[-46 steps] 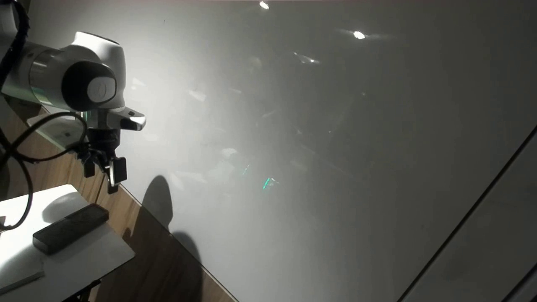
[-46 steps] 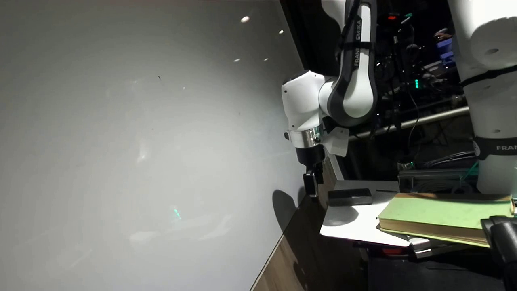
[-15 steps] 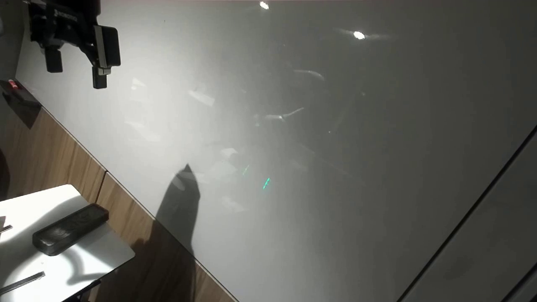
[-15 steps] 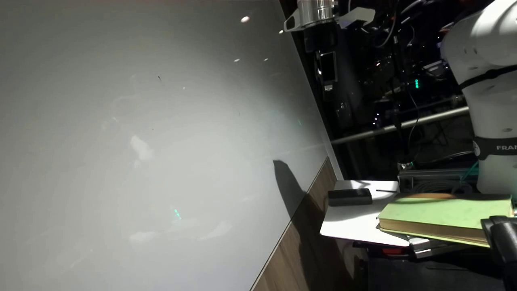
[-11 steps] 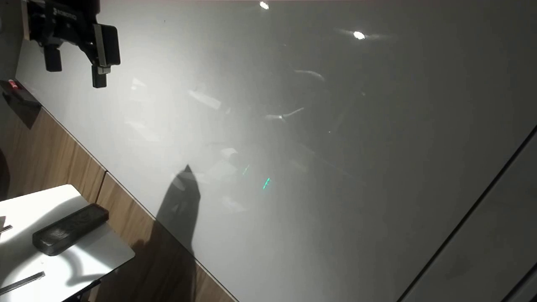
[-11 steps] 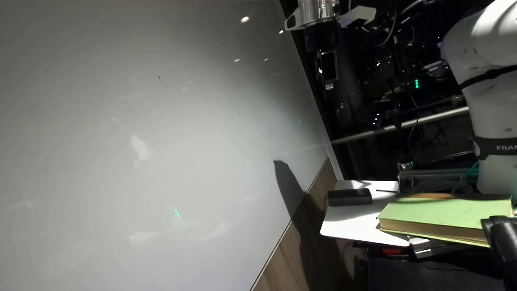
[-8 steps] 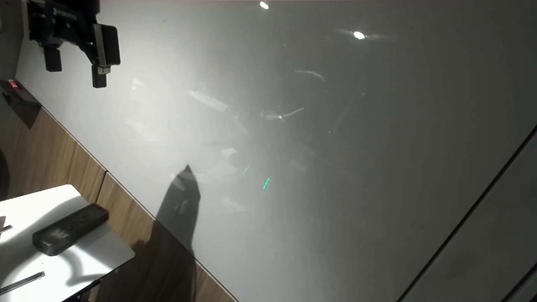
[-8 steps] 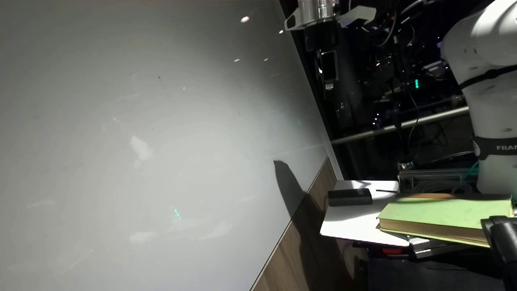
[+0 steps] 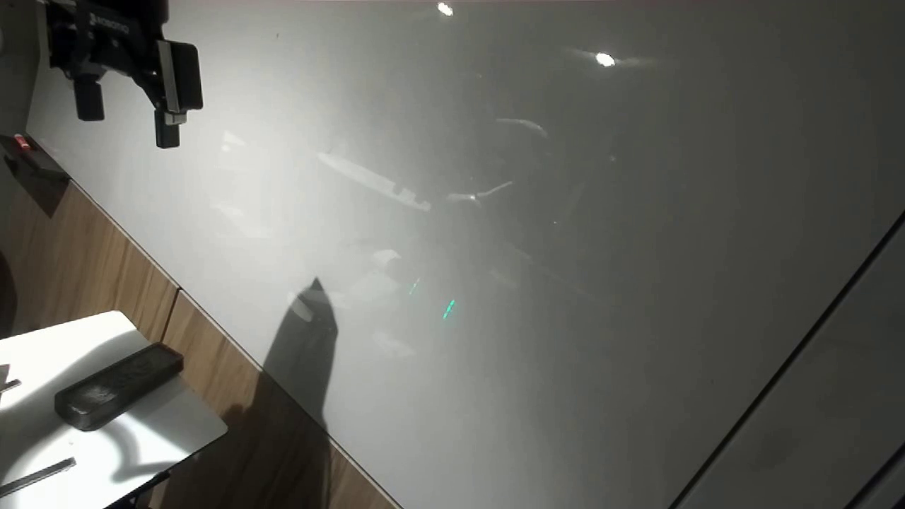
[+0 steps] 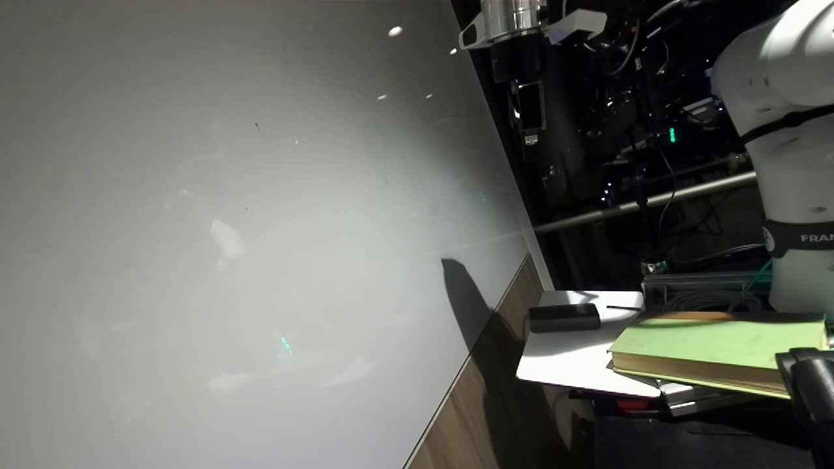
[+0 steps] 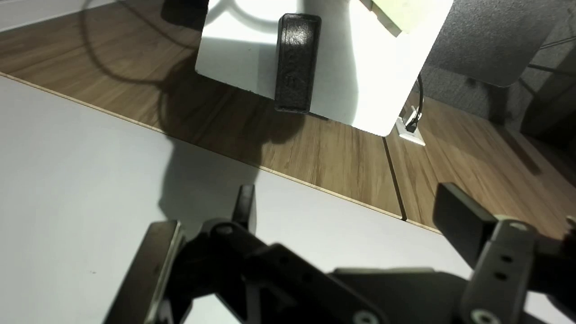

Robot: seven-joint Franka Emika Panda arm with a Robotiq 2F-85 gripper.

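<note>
My gripper (image 9: 129,126) stands open at the upper left of an exterior view, with nothing between its fingers. It is also visible at the top of an exterior view, where the gripper (image 10: 529,144) hangs seen edge-on against the dark background. In the wrist view the black fingers (image 11: 463,220) are spread wide in front of the glossy white board (image 11: 112,162). Nearest on the stand is a black oblong block (image 11: 298,63), like an eraser, lying on a white tray (image 11: 335,85). Both exterior views show this block (image 9: 119,387) well below the gripper, untouched.
A wood strip (image 9: 113,247) runs under the large board (image 10: 195,163). A thick green book (image 10: 723,339) rests at the tray's side. A thin dark bar (image 9: 39,476) lies on the tray; a small dark box with a red piece (image 9: 35,159) sits at the board's edge.
Compared with about three seconds ago, my gripper is much higher, away from the block and tray. Over the last second it has hardly moved; only faint reflections on the board shift.
</note>
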